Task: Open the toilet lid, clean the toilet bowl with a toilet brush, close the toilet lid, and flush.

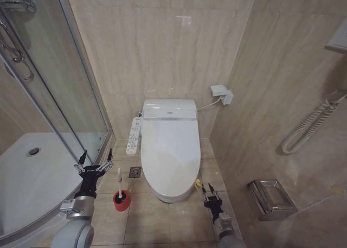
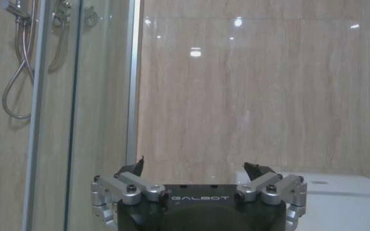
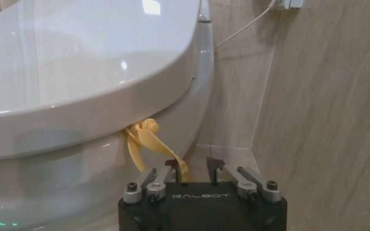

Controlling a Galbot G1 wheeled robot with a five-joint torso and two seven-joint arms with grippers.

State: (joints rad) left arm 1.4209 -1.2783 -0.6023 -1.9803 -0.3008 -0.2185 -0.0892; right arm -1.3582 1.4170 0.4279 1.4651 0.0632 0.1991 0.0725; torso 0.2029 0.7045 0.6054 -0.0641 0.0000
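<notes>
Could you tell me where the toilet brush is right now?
In the head view, the white-handled toilet brush stands in its round red holder cup on the floor, left of the toilet, beside the left gripper.

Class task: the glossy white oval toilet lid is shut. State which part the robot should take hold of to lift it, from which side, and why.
Grip the yellow strap loop hanging from the front edge of the glossy white oval toilet lid, on the robot's right. The lid's smooth, flat-lying surface probably offers no other purchase. Come from low at the front right, where the right hand sits open beside the strap.
</notes>
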